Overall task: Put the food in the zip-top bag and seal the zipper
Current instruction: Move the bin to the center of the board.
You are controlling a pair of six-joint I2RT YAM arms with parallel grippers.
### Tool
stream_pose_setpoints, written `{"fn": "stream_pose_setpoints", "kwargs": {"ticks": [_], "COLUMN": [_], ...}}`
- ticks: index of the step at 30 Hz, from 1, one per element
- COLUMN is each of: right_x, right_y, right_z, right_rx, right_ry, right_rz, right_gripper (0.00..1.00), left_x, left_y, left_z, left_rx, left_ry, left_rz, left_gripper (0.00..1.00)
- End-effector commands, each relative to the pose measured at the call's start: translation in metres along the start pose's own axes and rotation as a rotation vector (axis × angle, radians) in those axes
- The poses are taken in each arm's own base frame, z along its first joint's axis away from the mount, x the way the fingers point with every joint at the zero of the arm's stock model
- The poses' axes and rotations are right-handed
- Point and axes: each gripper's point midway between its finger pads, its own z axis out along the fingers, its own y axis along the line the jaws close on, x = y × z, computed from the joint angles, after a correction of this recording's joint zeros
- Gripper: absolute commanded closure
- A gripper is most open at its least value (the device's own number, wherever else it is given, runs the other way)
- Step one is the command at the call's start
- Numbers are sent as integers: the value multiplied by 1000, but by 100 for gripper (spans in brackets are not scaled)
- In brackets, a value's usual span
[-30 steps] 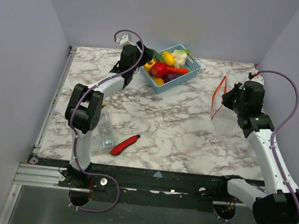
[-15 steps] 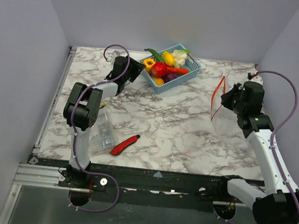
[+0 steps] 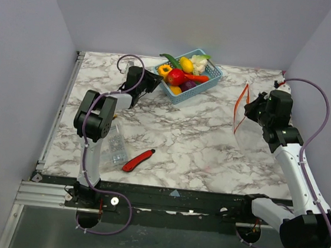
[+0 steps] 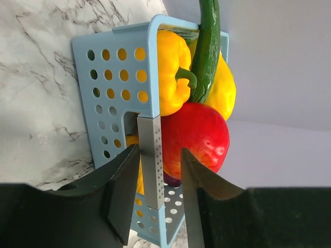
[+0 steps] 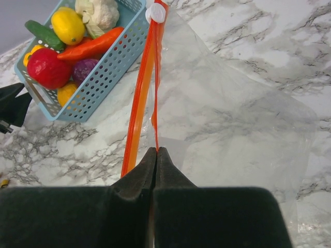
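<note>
We found the left tool (image 4: 159,155), jaws apart astride the end wall of the blue basket (image 4: 111,77), closest to the food (image 4: 199,137) heaped inside that basket, while the right tool (image 5: 156,152), pinched shut on the zip-top bag (image 5: 232,129), held it well right of the basket.

Marble-patterned table (image 3: 181,143), plain grey-lilac walls (image 3: 223,23), soft even light
</note>
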Motion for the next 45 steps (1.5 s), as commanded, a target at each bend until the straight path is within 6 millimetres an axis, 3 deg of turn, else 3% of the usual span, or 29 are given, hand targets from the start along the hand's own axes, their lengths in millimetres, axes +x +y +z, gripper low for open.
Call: {"fn": "stream_pose_setpoints", "kwargs": {"ticks": [1,7,14,18,24,32,35,39,42,45], "right_x": [-2,-3,-3,-2,0,2,3,4,4,5], "right_y": [4,5,5,6,8,9,9,10,10,9], "right_z": [-4,-6,-6,-4,-4,-4,-3,-3,-4,-3], "right_rx": [-30,-34,-35,-41,-51,-61,-65,-71,-70,-70], "right_ry": [-19,-26,-26,-22,-18,-17,-14,-8,-9,-8], "right_rz": [9,9,10,12,14,14,15,16,14,13], "right_gripper": [100,100,100,100,100,100,100,100,100,100], "left_x": [9,16,18,22,35,70,75,67,49,22], "left_y": [4,19,24,34,43,62,66,58,48,24], "left_z": [-1,1,-4,-13,-39,-92,-107,-124,-132,-137], "left_rx": [12,-23,-23,-38,-51,-95,-112,-118,-142,-97], "left_ry": [25,40,36,39,55,92,99,86,37,-55], "left_rz": [-22,-31,-13,-20,-23,-5,10,93,209,277], "left_gripper": [63,63,84,89,92,93,86,60,47,37]}}
